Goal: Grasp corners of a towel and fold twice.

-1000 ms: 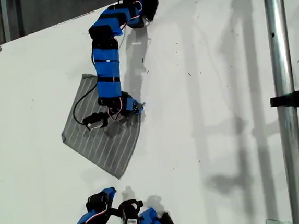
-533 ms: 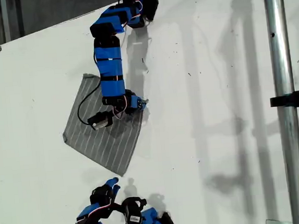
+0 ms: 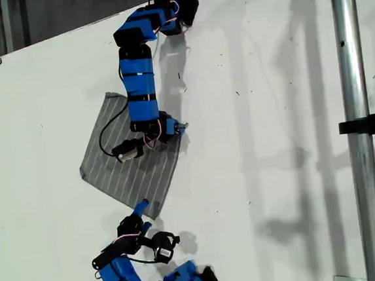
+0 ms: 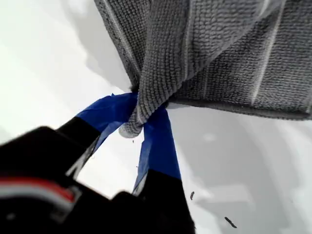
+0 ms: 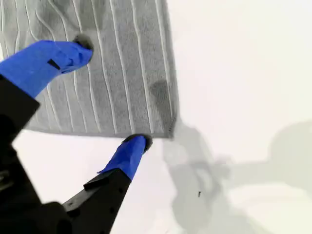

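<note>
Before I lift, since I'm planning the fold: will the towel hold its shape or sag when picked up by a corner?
Probably floppy: the towel bunches into a crease where my first claw pinches it. Likely light, since that small pinch alone seems to raise its edge off the table. Its looped texture looks grippy, so slipping seems unlikely.

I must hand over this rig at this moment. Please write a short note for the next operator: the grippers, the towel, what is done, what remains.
My first gripper: shut on one corner of the thin grey white-striped towel, which it holds raised off the white table.
My second gripper: open, jaws astride the towel's edge beside another corner, not yet closed.
Done: one corner grasped.
Left: close on the second corner, then make both folds.
</note>
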`<state>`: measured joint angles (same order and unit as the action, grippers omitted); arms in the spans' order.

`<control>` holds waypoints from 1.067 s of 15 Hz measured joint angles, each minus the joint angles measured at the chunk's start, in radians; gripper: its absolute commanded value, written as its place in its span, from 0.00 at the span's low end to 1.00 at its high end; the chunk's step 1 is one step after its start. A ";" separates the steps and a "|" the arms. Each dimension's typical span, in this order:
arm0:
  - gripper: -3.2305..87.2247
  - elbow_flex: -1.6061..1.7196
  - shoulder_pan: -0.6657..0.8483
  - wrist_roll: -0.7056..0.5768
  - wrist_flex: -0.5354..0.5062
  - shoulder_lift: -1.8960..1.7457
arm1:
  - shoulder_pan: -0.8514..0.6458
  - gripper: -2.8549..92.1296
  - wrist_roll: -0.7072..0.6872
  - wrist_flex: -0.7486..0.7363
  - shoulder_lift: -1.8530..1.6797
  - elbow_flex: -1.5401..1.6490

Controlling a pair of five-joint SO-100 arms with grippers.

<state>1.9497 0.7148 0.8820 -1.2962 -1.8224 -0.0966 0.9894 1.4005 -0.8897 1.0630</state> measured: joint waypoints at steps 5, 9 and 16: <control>0.34 0.014 0.052 0.006 0.167 0.342 | 0.006 0.03 0.006 -0.008 0.000 0.000; 0.02 -0.081 0.071 0.040 0.160 0.448 | 0.009 0.03 0.006 -0.008 -0.060 0.005; 0.01 -0.081 -0.021 0.109 0.032 0.288 | 0.037 0.03 0.018 -0.025 -0.094 0.018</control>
<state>1.8684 0.6934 0.9910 -1.2640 -1.5340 -0.0598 1.0078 1.3760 -0.9833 1.0815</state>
